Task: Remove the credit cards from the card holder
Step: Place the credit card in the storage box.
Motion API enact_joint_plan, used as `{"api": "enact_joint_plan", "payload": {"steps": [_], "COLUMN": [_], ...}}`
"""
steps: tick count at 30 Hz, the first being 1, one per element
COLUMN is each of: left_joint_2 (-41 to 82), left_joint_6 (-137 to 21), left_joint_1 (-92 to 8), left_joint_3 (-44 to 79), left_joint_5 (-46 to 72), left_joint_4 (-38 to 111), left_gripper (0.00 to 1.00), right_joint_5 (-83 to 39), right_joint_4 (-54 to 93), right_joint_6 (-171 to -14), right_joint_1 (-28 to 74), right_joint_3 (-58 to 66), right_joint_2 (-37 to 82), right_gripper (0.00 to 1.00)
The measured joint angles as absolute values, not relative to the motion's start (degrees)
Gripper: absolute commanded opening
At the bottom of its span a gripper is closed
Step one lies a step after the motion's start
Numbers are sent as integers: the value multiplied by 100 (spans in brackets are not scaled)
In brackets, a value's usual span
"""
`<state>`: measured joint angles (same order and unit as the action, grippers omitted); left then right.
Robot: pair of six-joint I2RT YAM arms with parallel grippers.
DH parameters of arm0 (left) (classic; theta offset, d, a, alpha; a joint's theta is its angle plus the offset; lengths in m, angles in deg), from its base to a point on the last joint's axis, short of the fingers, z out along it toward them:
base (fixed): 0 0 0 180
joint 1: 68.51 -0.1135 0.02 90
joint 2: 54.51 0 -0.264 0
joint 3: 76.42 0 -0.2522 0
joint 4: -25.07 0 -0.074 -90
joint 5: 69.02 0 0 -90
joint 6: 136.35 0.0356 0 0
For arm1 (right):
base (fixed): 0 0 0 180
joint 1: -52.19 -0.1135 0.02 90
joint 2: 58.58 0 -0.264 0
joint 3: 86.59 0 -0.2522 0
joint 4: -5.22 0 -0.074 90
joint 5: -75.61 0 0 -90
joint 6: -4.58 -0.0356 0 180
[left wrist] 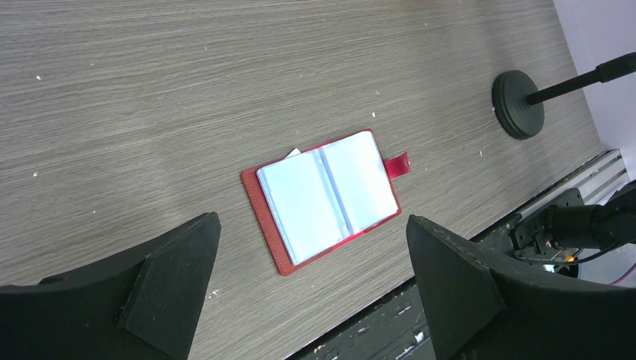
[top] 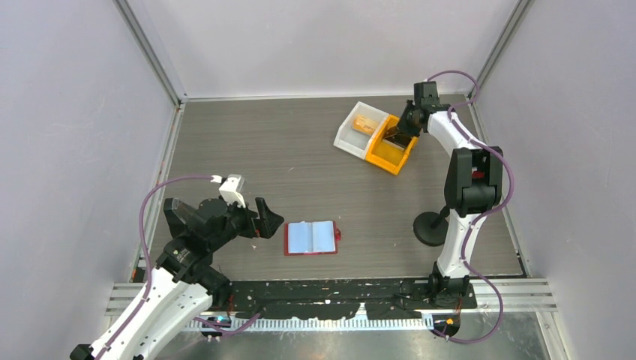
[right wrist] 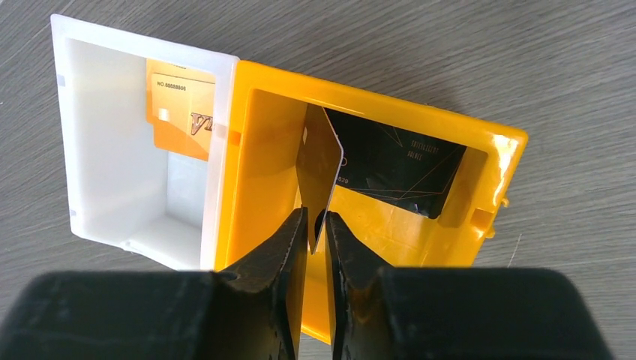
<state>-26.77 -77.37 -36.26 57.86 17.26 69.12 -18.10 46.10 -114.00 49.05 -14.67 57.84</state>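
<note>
Nearest us, the left gripper [top: 267, 216] hung spread wide and held nothing, just left of the card holder [left wrist: 328, 196]. The holder lay open and flat on the table [top: 300, 165], its pale blue-grey pockets edged in red. Farther off, the right gripper [right wrist: 316, 217] was letting go of a dark card [right wrist: 322, 165] edge-on at the orange bin [right wrist: 262, 172], where another dark card [right wrist: 397, 169] lay. An orange card [right wrist: 180, 112] rested in the white bin [right wrist: 90, 150].

Red, orange, white and black on grey woodgrain.
The orange bin [right wrist: 262, 150] holds a black card [right wrist: 397, 161] traced with thin gold lines. The white bin [right wrist: 97, 150] touching it holds a gold-orange card [right wrist: 180, 105] with dark lettering. Well apart from the orange bin, the card holder [left wrist: 326, 199] is red with pale blue pages. The table [top: 262, 150] is streaked grey. Over the orange bin, the black right gripper [right wrist: 316, 219] is letting go of a white-edged card [right wrist: 319, 172].
</note>
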Motion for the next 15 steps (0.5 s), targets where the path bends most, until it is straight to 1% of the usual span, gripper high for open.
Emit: {"api": "enact_joint_plan", "payload": {"steps": [15], "left_joint_2": [-2677], "left_joint_6": [-7739], "left_joint_1": [-3626], "left_joint_3": [5786], "left_joint_5": [1682], "left_joint_4": [6907], "left_gripper": [99], "right_joint_5": [-1392], "right_joint_4": [4745], "right_joint_6": [-11356], "right_joint_1": [4905], "right_joint_3": [-1594], "right_joint_2": [5784], "right_gripper": [33]}}
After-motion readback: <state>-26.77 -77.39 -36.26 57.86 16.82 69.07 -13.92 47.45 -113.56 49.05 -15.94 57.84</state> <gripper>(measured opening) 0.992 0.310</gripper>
